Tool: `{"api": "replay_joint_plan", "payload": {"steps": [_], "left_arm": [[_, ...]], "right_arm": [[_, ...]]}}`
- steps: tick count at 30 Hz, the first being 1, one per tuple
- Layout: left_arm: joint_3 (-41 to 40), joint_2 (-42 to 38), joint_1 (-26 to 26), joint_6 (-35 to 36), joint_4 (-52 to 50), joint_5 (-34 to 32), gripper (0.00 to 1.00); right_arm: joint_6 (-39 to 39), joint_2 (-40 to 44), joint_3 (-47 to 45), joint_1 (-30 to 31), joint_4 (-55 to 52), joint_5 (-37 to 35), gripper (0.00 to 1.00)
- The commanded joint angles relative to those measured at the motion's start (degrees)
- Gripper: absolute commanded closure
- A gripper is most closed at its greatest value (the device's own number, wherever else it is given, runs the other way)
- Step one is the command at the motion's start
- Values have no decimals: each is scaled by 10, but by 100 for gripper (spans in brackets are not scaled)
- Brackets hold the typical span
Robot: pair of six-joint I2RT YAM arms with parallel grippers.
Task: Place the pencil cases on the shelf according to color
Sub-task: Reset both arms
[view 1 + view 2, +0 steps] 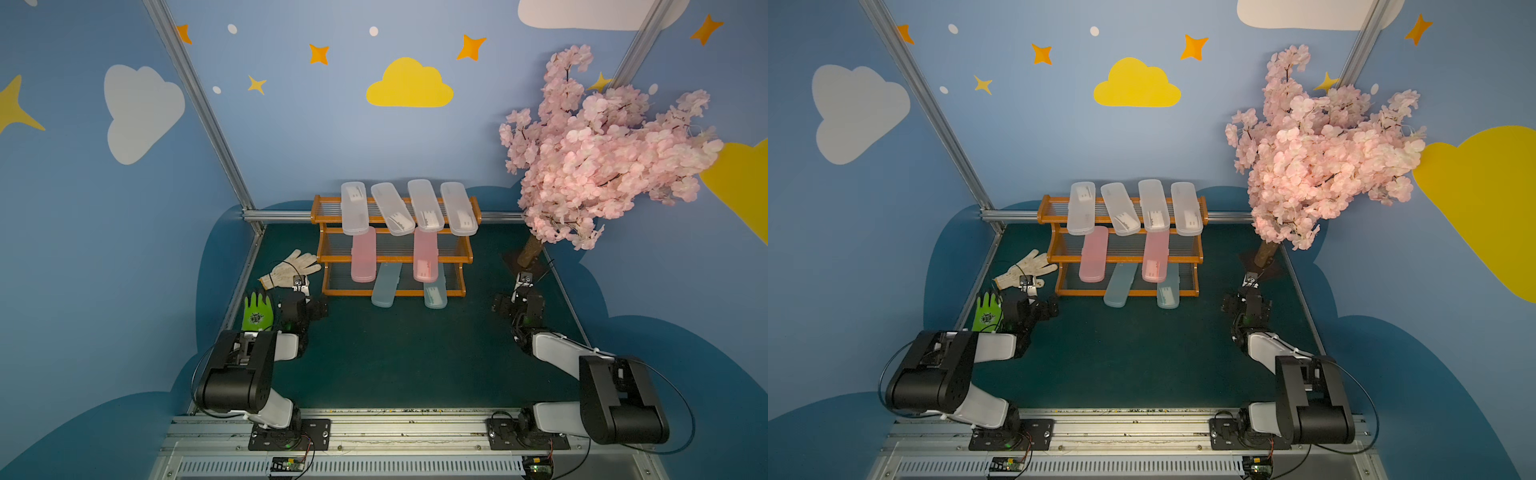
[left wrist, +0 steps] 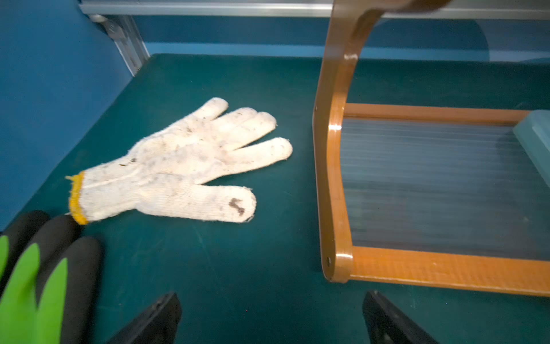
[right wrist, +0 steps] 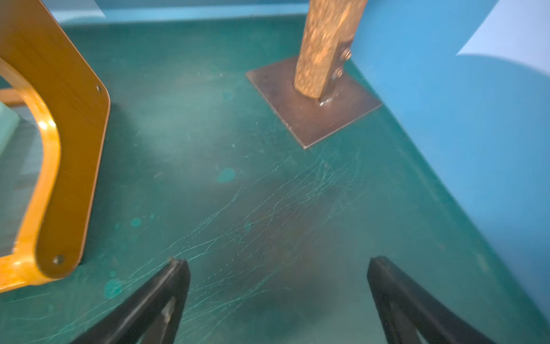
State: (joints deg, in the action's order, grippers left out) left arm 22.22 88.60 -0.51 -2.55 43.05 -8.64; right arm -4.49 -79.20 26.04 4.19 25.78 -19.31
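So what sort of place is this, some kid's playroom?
Likely a robot practice booth dressed as a playroom: blue walls with a painted cloud and stars, a fake blossom tree, and two robot arms bolted to a metal rail, facing a small shelf.

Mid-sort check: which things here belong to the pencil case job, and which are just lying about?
Job: shelf; four white cases, top tier; two pink cases, middle tier; two blue cases, bottom tier.
Lying about: white glove; green glove; blossom tree.

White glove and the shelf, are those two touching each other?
Apart. In the left wrist view, bare green mat separates the white glove from the side frame of the shelf.
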Motion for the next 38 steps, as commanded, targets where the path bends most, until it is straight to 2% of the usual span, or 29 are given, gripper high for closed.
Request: {"api": "replay_joint_plan", "payload": {"steps": [1, 3, 5, 8, 10, 12, 15, 38], "left_arm": [[5, -1, 7, 12, 43, 37, 0], [6, -2, 7, 12, 41, 40, 0], [7, -1, 9, 12, 41, 41, 0], [5, -2, 8, 14, 41, 41, 0], [4, -3, 7, 18, 42, 43, 0], [5, -3, 6, 18, 42, 43, 0], [5, -2, 7, 18, 42, 43, 0], [1, -3, -3, 20, 48, 23, 0]], "right_arm": [[1, -25, 18, -5, 46, 35, 1], [34, -41, 36, -7, 32, 92, 2], [43, -40, 30, -7, 40, 112, 2], [33, -71, -25, -4, 188, 107, 1], [36, -78, -33, -3, 215, 106, 1], [33, -72, -26, -3, 190, 104, 1], [51, -49, 4, -3, 87, 118, 2], [54, -52, 4, 0, 92, 114, 1]]}}
